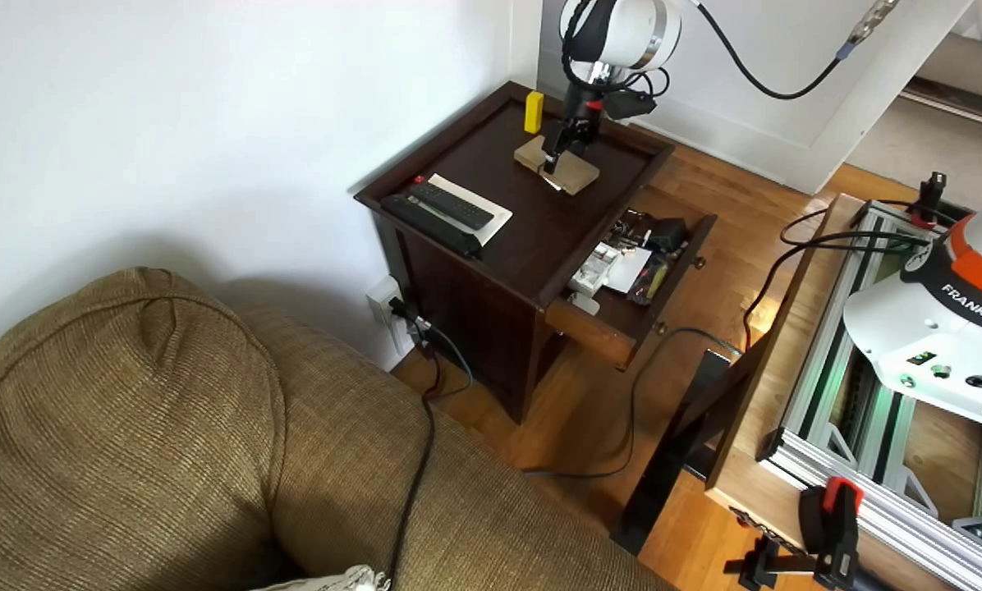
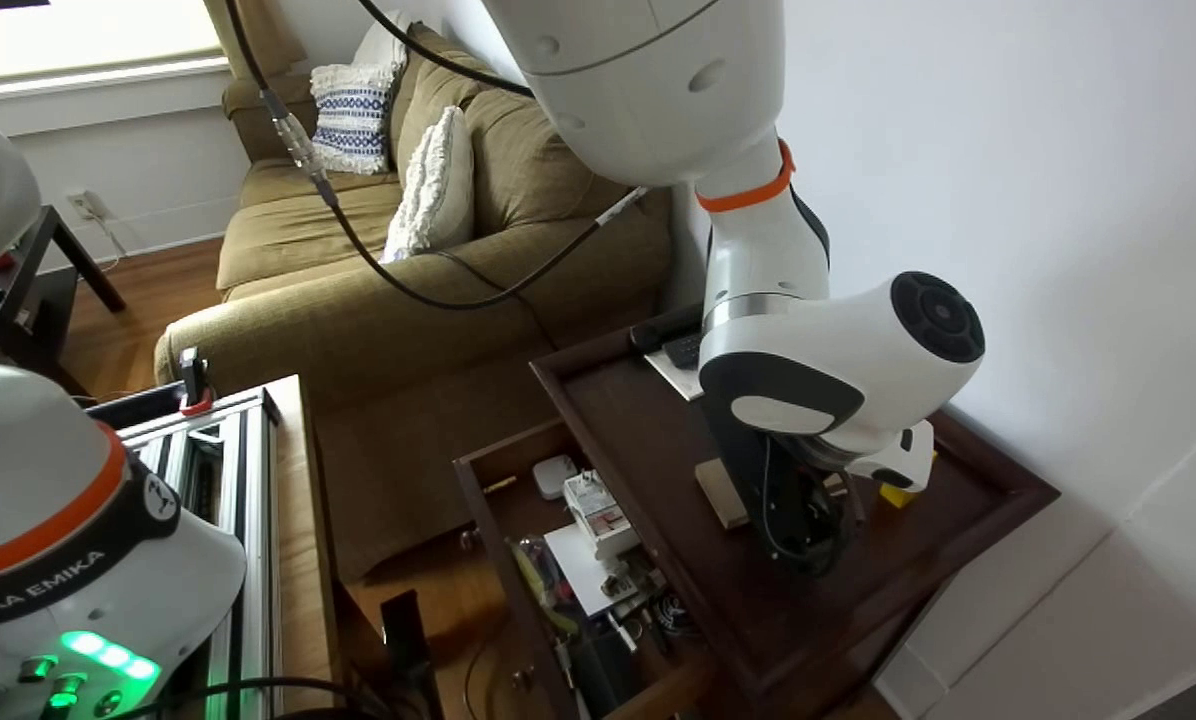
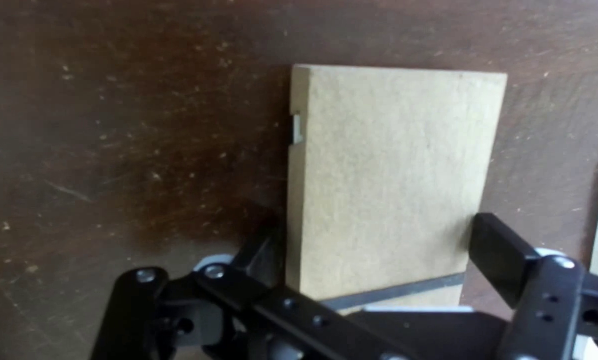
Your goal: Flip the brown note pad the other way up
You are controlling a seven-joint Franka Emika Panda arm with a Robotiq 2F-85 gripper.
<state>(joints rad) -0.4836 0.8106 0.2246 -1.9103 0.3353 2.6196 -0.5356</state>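
Black, blunt fingers (image 3: 496, 252), set apart at opposite edges of the brown note pad (image 3: 389, 185); cannot tell whether they grip it. Pad on the desk (image 3: 104, 150), matte tan face up, square-cornered, notched on one side, crossed by a dark strip (image 3: 399, 291). Desk of dark wood, flecked, scratched, raised-edged. Farther off, yellow block (image 1: 534, 112), upright; black buttoned remote (image 1: 450, 203) over a pale slab (image 1: 497, 220). Past those, pulled-out wooden drawer (image 1: 591, 332), then couch (image 1: 474, 492) in ribbed brown cloth.
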